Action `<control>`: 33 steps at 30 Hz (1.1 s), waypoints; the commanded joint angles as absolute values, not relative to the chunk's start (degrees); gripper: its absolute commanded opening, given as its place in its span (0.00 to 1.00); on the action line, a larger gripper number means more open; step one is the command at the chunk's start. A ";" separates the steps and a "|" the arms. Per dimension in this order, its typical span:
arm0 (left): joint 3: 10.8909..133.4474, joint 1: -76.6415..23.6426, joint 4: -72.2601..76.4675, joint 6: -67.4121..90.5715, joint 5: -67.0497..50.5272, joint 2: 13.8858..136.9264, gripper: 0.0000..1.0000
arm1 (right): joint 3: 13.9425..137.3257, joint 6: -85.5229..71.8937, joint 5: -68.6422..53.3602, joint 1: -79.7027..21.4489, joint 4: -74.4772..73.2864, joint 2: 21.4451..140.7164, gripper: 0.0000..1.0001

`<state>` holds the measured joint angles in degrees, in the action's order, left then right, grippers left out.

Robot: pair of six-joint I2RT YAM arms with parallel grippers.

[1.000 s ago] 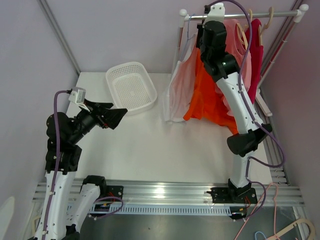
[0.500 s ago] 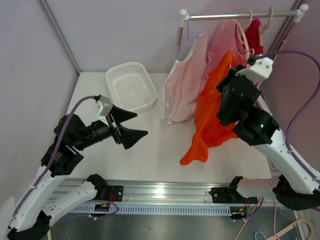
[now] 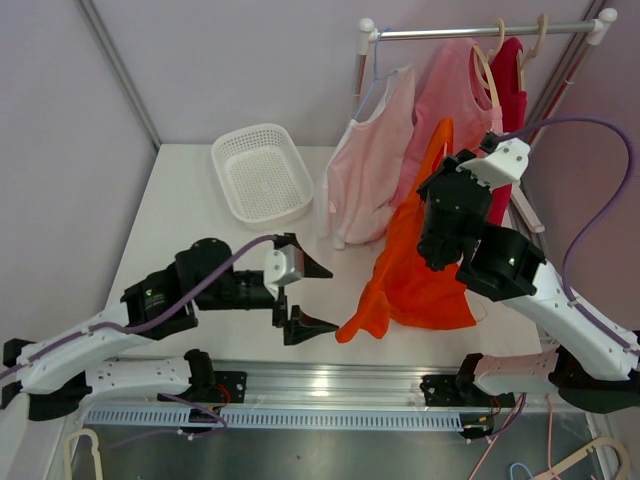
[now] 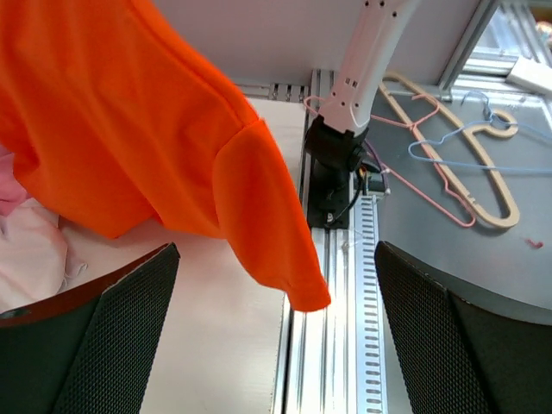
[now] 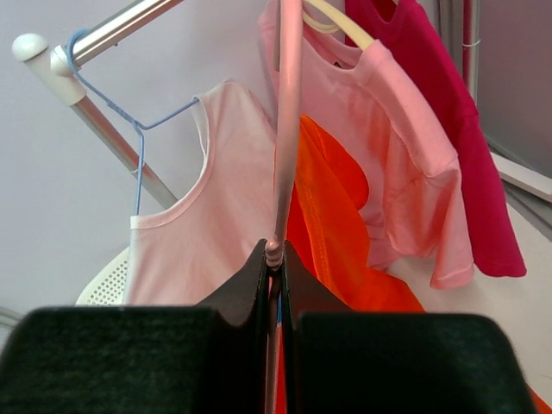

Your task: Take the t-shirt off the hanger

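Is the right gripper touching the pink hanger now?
Touching. The right wrist view shows the right gripper shut on the thin pink hanger, its jaws closed on the rod with no gap, in front of the orange t-shirt.

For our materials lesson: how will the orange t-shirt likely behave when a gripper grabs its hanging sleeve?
Probably floppy: the orange t-shirt drapes in folds beneath the right gripper, shut on the pink hanger. Likely light, hanging from that thin rod. Its sleeve may bunch or sway when pinched.

White basket (image 3: 263, 185) on table (image 3: 180, 205), pale pink top (image 3: 370, 180), pink shirt (image 3: 450, 90), crimson shirt (image 3: 512, 62) on rail (image 3: 450, 32), loose hangers (image 4: 509, 207).
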<state>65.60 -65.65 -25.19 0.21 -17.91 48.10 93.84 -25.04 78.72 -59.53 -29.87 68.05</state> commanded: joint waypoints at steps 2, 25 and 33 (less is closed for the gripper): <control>70.92 -69.08 -26.28 -4.04 -10.38 52.81 0.99 | 95.71 -24.62 83.32 -61.78 -22.60 69.17 0.00; 68.12 -73.65 -17.76 -1.93 -21.69 58.89 0.04 | 98.62 -15.38 87.18 -68.03 -14.50 69.08 0.00; 66.45 -86.74 -20.74 -3.95 -32.88 55.46 0.00 | 103.25 -9.94 87.09 -60.38 -19.32 67.23 0.00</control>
<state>67.44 -82.30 -20.71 -2.15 -27.09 56.03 97.51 -12.01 83.05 -61.93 -20.03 68.79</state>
